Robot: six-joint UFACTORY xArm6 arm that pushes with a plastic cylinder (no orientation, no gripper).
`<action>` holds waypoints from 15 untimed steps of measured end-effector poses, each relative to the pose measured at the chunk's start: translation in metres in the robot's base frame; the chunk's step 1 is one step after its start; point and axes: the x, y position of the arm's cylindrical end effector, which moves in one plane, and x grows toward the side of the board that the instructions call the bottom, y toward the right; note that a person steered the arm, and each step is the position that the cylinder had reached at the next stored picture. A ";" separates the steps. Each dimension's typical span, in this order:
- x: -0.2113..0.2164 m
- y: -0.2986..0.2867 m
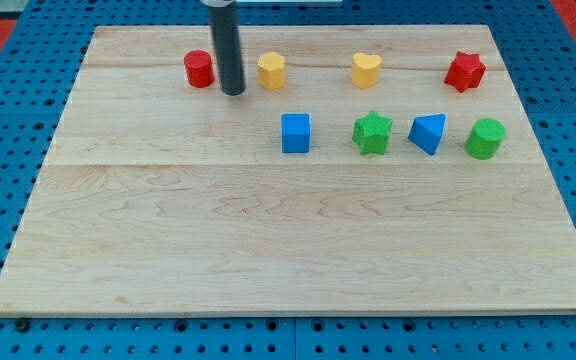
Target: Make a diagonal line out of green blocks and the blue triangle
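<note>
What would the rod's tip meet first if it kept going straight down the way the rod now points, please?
My tip points straight down at the wooden board, so it would meet only the board itself. No block lies under it: it stands between the red cylinder and the yellow block, seemingly touching neither.

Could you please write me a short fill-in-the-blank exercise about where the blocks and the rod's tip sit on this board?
My tip sits between the red cylinder and the ____ block to its right.
The blue triangle lies between two ____ blocks.
The blue cube is left of the green ____.
Missing words: yellow; green; star.
</note>
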 end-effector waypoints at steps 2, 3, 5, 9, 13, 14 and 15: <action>0.020 0.096; 0.016 0.177; 0.033 0.286; 0.072 0.181; 0.062 0.261; 0.025 0.228; 0.003 0.162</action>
